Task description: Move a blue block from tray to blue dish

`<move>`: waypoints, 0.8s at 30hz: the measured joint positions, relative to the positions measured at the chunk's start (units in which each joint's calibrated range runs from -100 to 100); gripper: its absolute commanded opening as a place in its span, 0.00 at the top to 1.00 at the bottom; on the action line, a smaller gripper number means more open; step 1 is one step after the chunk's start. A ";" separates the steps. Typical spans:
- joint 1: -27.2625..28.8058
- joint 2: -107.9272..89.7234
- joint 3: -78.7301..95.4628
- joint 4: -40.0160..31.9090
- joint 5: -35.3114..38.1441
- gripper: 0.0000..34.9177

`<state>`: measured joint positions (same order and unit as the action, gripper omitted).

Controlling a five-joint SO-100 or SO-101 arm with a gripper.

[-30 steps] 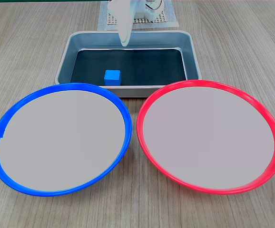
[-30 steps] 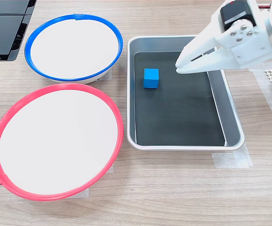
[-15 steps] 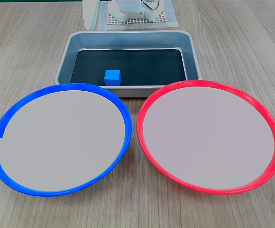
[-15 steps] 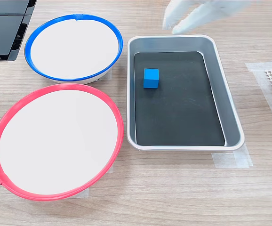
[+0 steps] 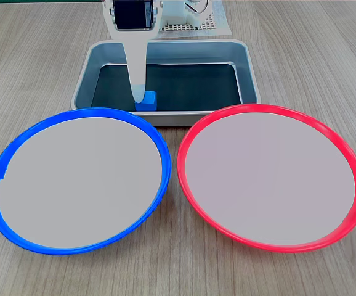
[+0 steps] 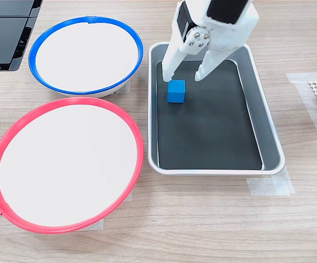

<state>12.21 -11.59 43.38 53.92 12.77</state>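
In the first exterior view we find the white hand [image 5: 138, 97] lowered into the tray [image 5: 250, 80], one finger [image 5: 136, 68] reaching down in front of the blue block [image 5: 147, 101] and covering part of its left side. From this angle we cannot tell how far the jaws are spread. The block sits on the tray's dark bottom, at the near rim. Nearer the camera than the hand lie the blue dish [image 5: 159, 147], on the first exterior view's left, and the red-rimmed plate [image 5: 187, 142] on its right, both resting on the wooden bench [image 5: 326, 55].

In the second exterior view we see the hand [image 6: 181, 75] with its jaws held wide and gripping nothing. The two fingertips [image 6: 165, 77] stand apart above the blue block [image 6: 175, 91], which lies just below the gap as the picture shows it. We cannot tell whether either tip touches it. The tray [image 6: 272, 143] lies under the hand. The blue dish [image 6: 40, 38] lies well off to the hand's left in this view, the red-rimmed plate [image 6: 141, 143] below that, on the bench [image 6: 202, 219].
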 measured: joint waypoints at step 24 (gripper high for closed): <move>-2.92 6.05 -18.78 13.13 -0.44 0.99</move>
<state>9.29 -5.54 24.59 67.05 12.33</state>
